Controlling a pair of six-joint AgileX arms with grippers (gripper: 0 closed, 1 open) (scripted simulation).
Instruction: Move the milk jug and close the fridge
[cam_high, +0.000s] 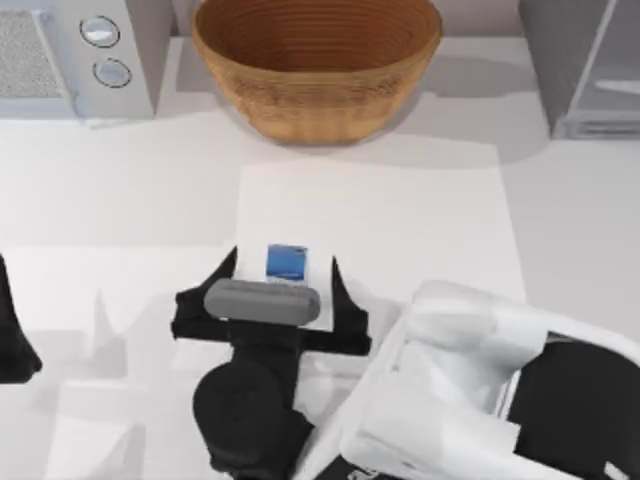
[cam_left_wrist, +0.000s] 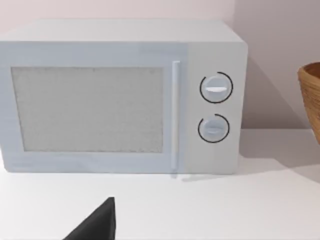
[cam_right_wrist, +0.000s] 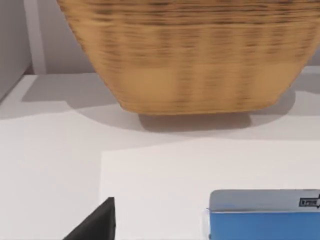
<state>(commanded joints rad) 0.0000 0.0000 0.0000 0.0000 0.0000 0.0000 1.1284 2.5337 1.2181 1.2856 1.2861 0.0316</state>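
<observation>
The milk jug (cam_high: 287, 262) is seen standing on the white mat (cam_high: 420, 215), between the spread, open jaws of the right gripper (cam_high: 285, 275). Beyond the jaws, the woven basket (cam_high: 316, 62) is placed; the fridge (cam_high: 585, 65) is set far right. The left gripper (cam_high: 15, 335) is parked left; its jaws cannot be judged.

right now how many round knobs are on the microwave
2, both on the microwave front, beside its mesh window: upper knob and lower knob directly below. In the top view the microwave sits at the table's far left.
</observation>
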